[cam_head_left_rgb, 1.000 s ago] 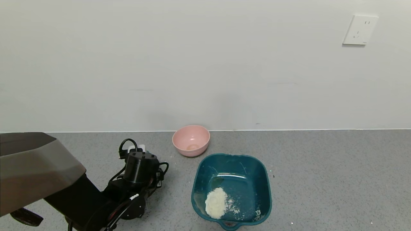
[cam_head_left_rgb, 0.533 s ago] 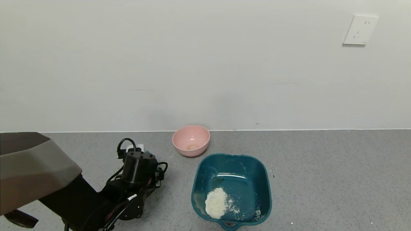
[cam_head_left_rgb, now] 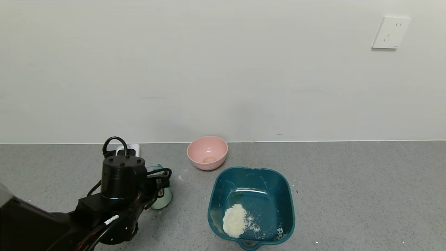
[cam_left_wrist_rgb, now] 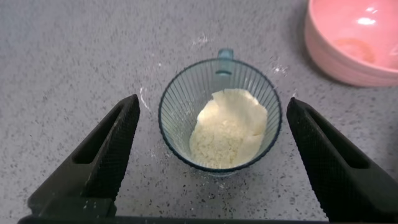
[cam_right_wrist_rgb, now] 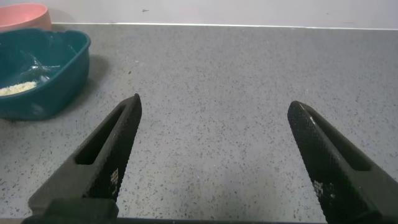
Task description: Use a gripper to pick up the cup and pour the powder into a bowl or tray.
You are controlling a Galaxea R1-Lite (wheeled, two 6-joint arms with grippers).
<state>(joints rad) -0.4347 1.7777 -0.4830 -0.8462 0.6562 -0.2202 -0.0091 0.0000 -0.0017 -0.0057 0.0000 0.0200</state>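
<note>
Left end effector (cam_left_wrist_rgb: pixel 211 162) was spread wide, one finger (cam_left_wrist_rgb: pixel 102 155) on each side of the cup (cam_left_wrist_rgb: pixel 219 115) and neither touching it. Cup stood upright on the grey counter (cam_head_left_rgb: pixel 348 181) with some powder (cam_left_wrist_rgb: pixel 227 127) inside, its little handle pointing away from the wrist. From the head view the left arm reached in low from the robot's left, black wrist just beside the cup (cam_head_left_rgb: pixel 162 195). Pink bowl (cam_head_left_rgb: pixel 207 152) sat further back near the wall, and the teal tub (cam_head_left_rgb: pixel 251 207) to the right had a pile of powder (cam_head_left_rgb: pixel 234 220) in it. Right end effector (cam_right_wrist_rgb: pixel 211 162) was also spread wide, holding nothing, over bare counter, well apart from the tub (cam_right_wrist_rgb: pixel 38 71)
</note>
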